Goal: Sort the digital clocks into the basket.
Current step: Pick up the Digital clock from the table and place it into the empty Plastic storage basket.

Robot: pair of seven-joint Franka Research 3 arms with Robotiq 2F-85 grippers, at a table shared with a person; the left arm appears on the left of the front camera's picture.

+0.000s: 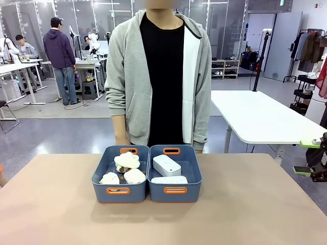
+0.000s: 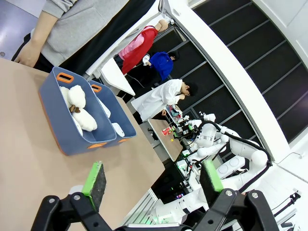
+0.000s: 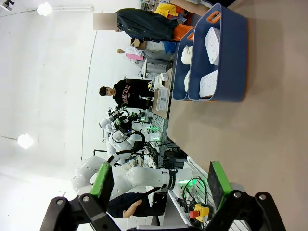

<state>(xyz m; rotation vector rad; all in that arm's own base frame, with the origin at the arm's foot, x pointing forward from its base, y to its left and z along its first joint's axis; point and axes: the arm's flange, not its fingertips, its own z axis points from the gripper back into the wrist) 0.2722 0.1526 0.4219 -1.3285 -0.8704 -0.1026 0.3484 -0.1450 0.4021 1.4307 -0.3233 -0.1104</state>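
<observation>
Right gripper sits at the right edge of the front view, off the desk, its green pads spread wide and holding nothing. At centre frame two blue bins stand side by side, touching; both digital clocks already lie in the right-hand basket, one tilted toward the back, one flat near the front rim. The plush toys fill the other bin.

From the left wrist view, the left gripper at the bottom is likewise wide and empty, with the bins in the upper left, well apart from it.

From the right wrist view, the basket appears upper right with both clocks inside.

Judging from this, sorting looks finished; the sound move is keeping both grippers clear and high, avoiding any nudge to the bins.
</observation>
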